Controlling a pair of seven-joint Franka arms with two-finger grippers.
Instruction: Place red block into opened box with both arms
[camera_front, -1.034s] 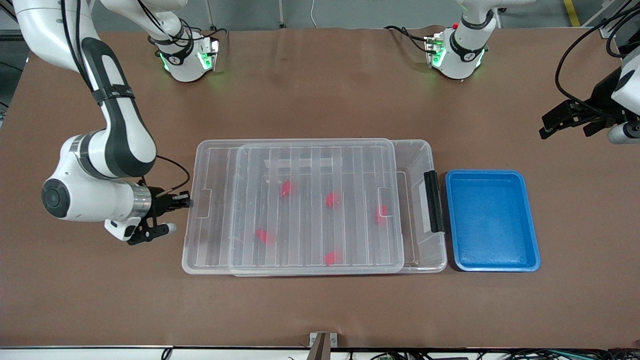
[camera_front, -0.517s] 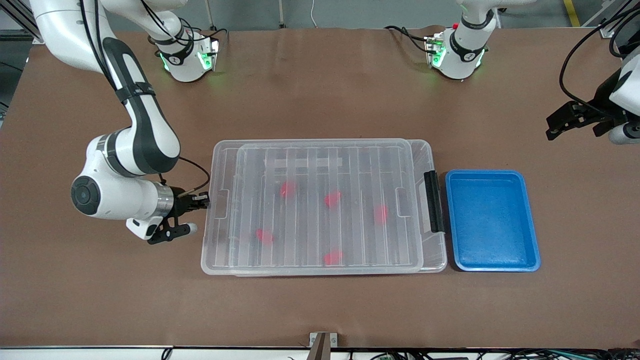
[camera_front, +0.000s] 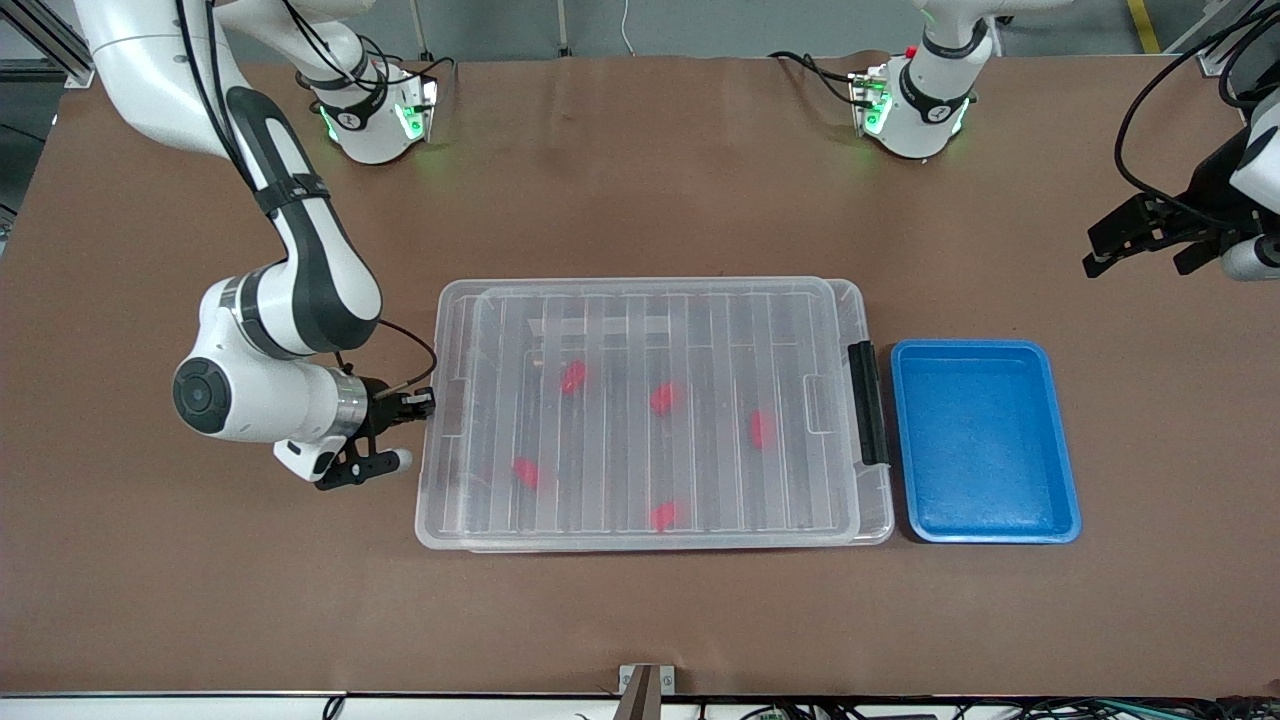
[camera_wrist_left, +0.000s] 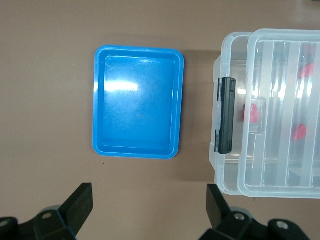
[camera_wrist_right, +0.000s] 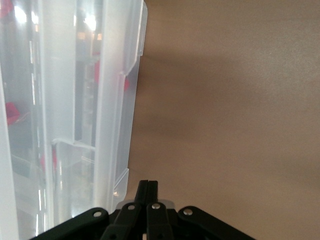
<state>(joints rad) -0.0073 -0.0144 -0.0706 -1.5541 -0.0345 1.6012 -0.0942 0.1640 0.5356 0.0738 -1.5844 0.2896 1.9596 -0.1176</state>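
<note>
The clear box (camera_front: 878, 500) lies in the middle of the table, its black latch (camera_front: 866, 400) at the end toward the left arm. The ribbed lid (camera_front: 640, 300) lies flat on it and covers nearly all of it. Several red blocks (camera_front: 663, 398) show through the lid, inside the box. My right gripper (camera_front: 425, 403) is shut, low, its tip against the lid's short edge (camera_wrist_right: 125, 150) at the right arm's end; nothing sits between its fingers (camera_wrist_right: 148, 186). My left gripper (camera_front: 1135, 238) hangs open over bare table at the left arm's end, empty (camera_wrist_left: 148, 197).
A shallow blue tray (camera_front: 985, 346) with nothing in it sits beside the box's latch end; the left wrist view shows the tray (camera_wrist_left: 137, 102) and the latch (camera_wrist_left: 226, 115). Brown table surface surrounds both containers.
My right gripper has moved toward the left arm's end, pushing the lid along over the box until it nearly lines up. The left gripper has barely shifted.
</note>
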